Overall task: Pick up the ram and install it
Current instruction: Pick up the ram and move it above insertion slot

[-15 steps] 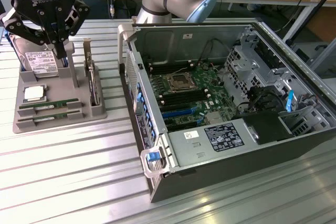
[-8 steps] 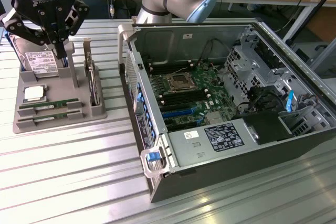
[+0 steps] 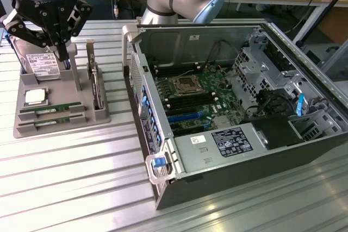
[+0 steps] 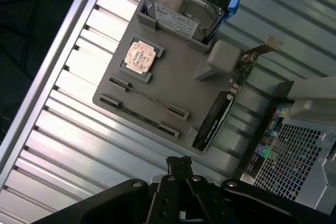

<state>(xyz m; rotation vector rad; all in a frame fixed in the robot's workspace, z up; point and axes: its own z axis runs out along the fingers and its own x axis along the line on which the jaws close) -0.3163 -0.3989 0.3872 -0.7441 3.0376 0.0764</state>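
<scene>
Well, from the off-arm camera, the black multi-fingered claw (image 3: 56, 41) hangs closed and empty at the exterior view's left. It is over the far end of the grey plastic parts tray (image 3: 62, 113), just above the boxy silver hard drive (image 3: 41, 63). The ram (image 3: 52, 110), a long thin green circuit-board stick, stands on its long edge in a slot at the tray's near end. A second green stick (image 3: 52, 120) lies just beside it, and the square silver processor chip (image 3: 35, 96) sits just behind. The open dark computer case (image 3: 228, 134) stands at the exterior view's right, its green motherboard (image 3: 196, 96) exposed.

From the wrist camera, the claw (image 4: 179, 165) looks down on the same tray (image 4: 173, 72). The ram (image 4: 149, 98) shows as a thin line between grey end clips, well apart from the fingertips.

To my eye the pick has not begun. The trouble I'd expect is crowding: the two sticks lie close together, so a slightly off descent could catch the neighbour or a clip. A pinch off-centre on so thin a board could tilt it or let it slip.
</scene>
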